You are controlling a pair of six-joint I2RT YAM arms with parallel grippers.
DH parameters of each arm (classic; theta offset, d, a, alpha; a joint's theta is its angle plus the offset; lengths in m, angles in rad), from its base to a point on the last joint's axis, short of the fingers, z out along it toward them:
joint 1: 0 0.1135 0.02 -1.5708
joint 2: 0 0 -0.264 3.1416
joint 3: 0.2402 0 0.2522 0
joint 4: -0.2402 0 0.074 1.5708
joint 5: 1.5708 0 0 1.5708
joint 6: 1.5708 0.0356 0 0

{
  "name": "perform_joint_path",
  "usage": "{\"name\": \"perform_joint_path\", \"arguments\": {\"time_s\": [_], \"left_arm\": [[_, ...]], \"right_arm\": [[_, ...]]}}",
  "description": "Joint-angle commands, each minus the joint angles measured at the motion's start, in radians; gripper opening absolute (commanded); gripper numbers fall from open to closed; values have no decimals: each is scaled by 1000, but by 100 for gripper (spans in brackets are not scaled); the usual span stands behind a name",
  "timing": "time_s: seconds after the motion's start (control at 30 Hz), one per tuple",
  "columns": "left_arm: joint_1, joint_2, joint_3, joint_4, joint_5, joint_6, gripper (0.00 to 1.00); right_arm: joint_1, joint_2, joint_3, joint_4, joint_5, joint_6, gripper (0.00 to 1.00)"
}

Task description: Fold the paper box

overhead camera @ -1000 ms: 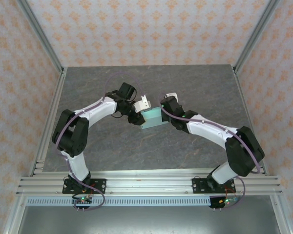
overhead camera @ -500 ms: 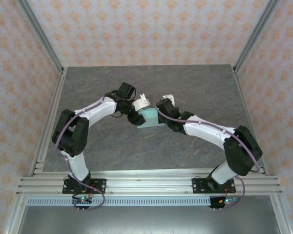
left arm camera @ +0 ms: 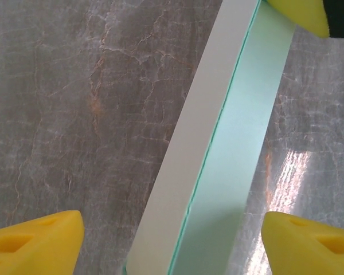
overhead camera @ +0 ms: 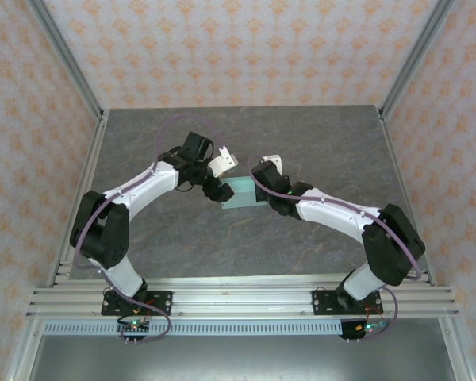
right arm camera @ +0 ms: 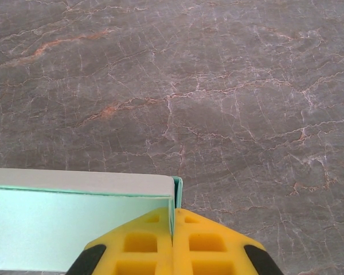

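- Tabletop (overhead camera: 317, 143) of grey, veined stone pattern carries the work near its middle, between the two arms.
- White-and-black left arm (overhead camera: 143, 186) has swung its elbow out toward 8 o'clock within the last second and pulled its wrist a little toward 10 o'clock.
- White-and-black right arm (overhead camera: 341, 214) has pushed its wrist slightly toward 9 o'clock, nudging the work the same way.
- Yellow-fingered left gripper (left arm camera: 172, 229) has spread from a narrower gap to wide. Its fingers now stand well clear on either side of the card and touch nothing. This looks like a release, leaving the hold to the other side, perhaps ahead of a fresh grasp or the next flap.
- Yellow-fingered right gripper (right arm camera: 173, 235) stays pinched tight on a thin upright wall at the card's end.
- Pale mint-green thin-card paper box (overhead camera: 239, 194) lies just right of the table's centre.
  - From above, its long axis runs roughly from 9 o'clock to 3 o'clock, with the 3 o'clock end held.
  - In the left wrist view it runs from 7 to 1 o'clock. A whitish long face and a mint one meet there along a sharp edge.
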Motion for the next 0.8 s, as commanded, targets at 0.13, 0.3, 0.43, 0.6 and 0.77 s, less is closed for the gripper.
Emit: {"name": "perform_joint_path", "arguments": {"time_s": [0.13, 0.3, 0.43, 0.6, 0.77], "left_arm": [[10, -92, -52, 21, -182, -237, 63], [5, -97, -55, -1, -188, -236, 40], [1, -81, -46, 0, -184, -240, 27], [-18, -72, -35, 7, -201, -262, 17], [-39, -60, -27, 32, -279, -386, 10]], "right_arm": [[4, 10, 22, -48, 37, 18, 0], [5, 7, 24, -46, 41, 16, 0], [4, 3, 21, -47, 38, 17, 0], [5, -4, 20, -47, 43, 20, 0], [6, -4, 14, -41, 36, 30, 0]]}}
